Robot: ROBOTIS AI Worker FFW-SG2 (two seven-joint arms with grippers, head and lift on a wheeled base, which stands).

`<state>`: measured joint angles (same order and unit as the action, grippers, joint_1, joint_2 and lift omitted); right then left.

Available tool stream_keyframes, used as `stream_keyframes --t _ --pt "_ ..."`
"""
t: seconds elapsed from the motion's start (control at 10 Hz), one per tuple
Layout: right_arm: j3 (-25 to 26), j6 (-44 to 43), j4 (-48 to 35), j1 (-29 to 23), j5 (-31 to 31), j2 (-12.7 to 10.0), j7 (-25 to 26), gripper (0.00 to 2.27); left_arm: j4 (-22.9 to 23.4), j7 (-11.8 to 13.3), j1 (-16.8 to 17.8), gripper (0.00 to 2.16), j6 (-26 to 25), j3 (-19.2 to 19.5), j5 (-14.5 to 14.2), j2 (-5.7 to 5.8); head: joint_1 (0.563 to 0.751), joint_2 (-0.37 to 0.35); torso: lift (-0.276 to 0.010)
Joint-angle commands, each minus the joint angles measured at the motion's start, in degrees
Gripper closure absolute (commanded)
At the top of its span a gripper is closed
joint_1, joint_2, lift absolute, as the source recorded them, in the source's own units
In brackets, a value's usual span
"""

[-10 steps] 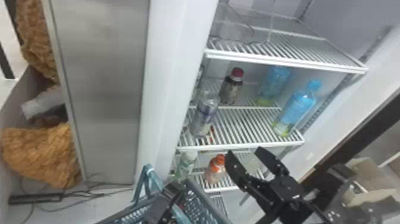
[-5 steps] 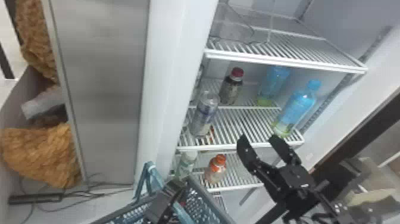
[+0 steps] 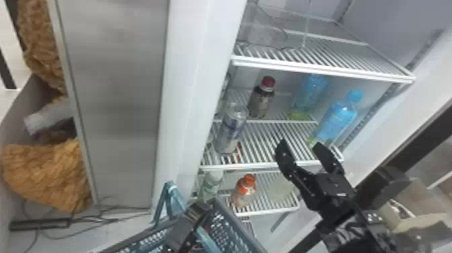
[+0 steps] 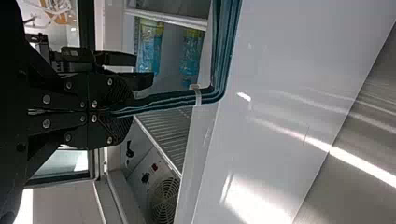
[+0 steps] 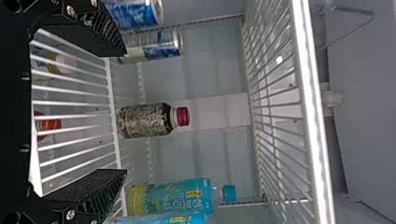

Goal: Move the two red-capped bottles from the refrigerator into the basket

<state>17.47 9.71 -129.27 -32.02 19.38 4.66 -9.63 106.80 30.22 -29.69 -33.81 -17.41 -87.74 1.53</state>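
A dark bottle with a red cap (image 3: pixel 261 101) stands on the middle refrigerator shelf; an orange-red-capped bottle (image 3: pixel 245 191) is on the shelf below. My right gripper (image 3: pixel 299 144) is open at the middle shelf's front edge, right of both. In the right wrist view, the dark bottle (image 5: pixel 147 120) stands farther in, between the spread fingers of my right gripper (image 5: pixel 123 113); the orange-red-capped bottle (image 5: pixel 48 124) shows through the shelf wires. My left gripper (image 3: pixel 198 210) is over the basket (image 3: pixel 232 218). The left wrist view has my left gripper (image 4: pixel 122 112) shut on the basket handle (image 4: pixel 175 97).
A silver metal can stands in front and left of the dark bottle. Two blue bottles (image 3: pixel 338 117) occupy the middle shelf's right side. Above runs the upper shelf's front edge (image 3: pixel 319 70). A whitish-capped bottle (image 3: pixel 210 185) is left on the lower shelf.
My right gripper has risen from in front of the lower shelf to the middle shelf's edge, shifting slightly right, its fingers still apart. The left gripper has stayed about where it was.
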Motion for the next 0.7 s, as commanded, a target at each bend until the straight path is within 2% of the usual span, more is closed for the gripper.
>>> stream_keyframes --t 0.0,0.6 --pt "0.0 0.0 3.6 3.8 -1.7 -0.3 0.5 0.12 0.0 -0.1 0.3 1.2 -0.2 -0.3 0.1 0.22 0.695 -0.35 0.0" --pt "-0.1 3.6 13.7 16.6 -7.3 -0.4 0.9 0.11 -0.3 -0.2 1.0 1.2 -0.4 -1.4 -0.4 0.75 0.695 -0.35 0.0"
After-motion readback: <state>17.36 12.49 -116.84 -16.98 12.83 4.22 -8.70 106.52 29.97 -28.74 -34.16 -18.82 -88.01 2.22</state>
